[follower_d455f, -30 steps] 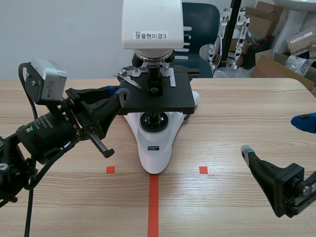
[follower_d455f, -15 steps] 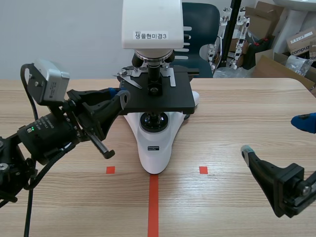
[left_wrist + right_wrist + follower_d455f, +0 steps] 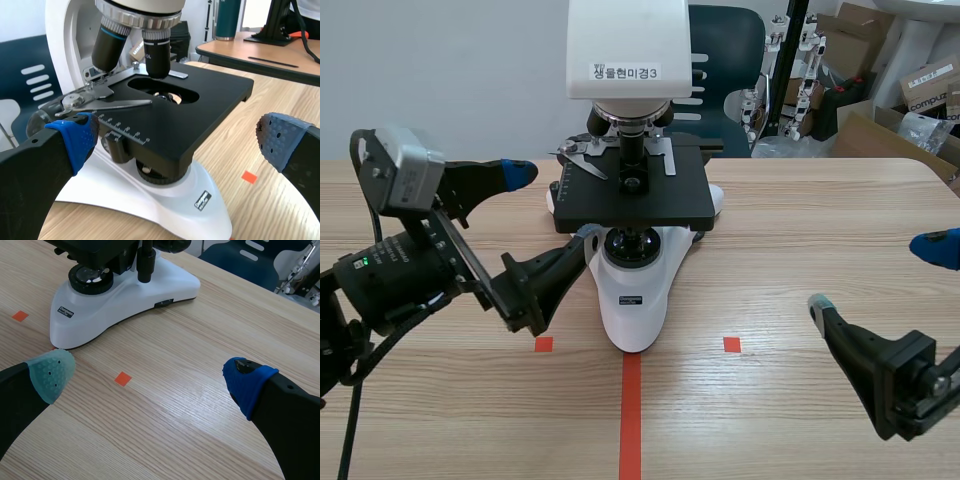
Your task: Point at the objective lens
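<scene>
1. White label point(image 3: 628, 72) on the microscope head point(image 3: 628, 30): reads "생물현미경3".
2. Cardboard box point(image 3: 930, 80) behind the tabletop: printed "compuz"; the remainder is cut off.
3. Small black nameplate point(image 3: 632, 299) on the microscope base point(image 3: 632, 325): white print, too small to read.
4. Graduated scale point(image 3: 122, 131) on the stage edge: tick marks visible, numerals illegible.
5. Objective lens point(image 3: 159, 57): white marking on the barrel, not legible.

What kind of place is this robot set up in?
Probably a robotics lab or workroom: a microscope sits on a taped wooden table, with cardboard boxes and a chair behind it.
</scene>
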You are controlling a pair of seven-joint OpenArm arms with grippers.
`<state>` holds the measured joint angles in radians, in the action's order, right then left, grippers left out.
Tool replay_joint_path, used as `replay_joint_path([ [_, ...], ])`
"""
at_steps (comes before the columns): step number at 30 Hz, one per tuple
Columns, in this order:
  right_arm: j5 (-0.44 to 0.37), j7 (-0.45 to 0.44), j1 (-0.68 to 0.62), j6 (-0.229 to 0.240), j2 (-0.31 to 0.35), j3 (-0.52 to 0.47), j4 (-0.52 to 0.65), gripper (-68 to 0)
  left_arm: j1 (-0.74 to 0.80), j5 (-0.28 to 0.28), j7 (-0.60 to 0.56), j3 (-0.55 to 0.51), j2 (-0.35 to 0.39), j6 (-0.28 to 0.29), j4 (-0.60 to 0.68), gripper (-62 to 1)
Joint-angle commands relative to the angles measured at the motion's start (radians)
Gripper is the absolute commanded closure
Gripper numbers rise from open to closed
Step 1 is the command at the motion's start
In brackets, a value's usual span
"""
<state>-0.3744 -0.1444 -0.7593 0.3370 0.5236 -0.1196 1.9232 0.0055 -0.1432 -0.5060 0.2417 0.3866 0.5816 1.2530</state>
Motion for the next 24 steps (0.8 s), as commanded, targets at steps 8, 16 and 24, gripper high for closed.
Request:
replay_joint_path([
  [8,-0.007,-0.010,0.011,0.000,0.008,-0.004,0.006,-67.9,0.187,-0.186,-0.021,-0.029,0.206,-0.169,0.254,-62.3],
  [16,-0.007,-0.010,0.011,0.000,0.008,-0.004,0.006,-67.9,0.519,-0.182,-0.013,-0.192,0.245,-0.317,0.483,-62.3],
  [24,-0.007,-0.010,0.011,0.000,0.008,-0.004,0.006,-67.9,0.819,-0.183,0.026,-0.377,0.246,-0.354,0.624,-62.3],
])
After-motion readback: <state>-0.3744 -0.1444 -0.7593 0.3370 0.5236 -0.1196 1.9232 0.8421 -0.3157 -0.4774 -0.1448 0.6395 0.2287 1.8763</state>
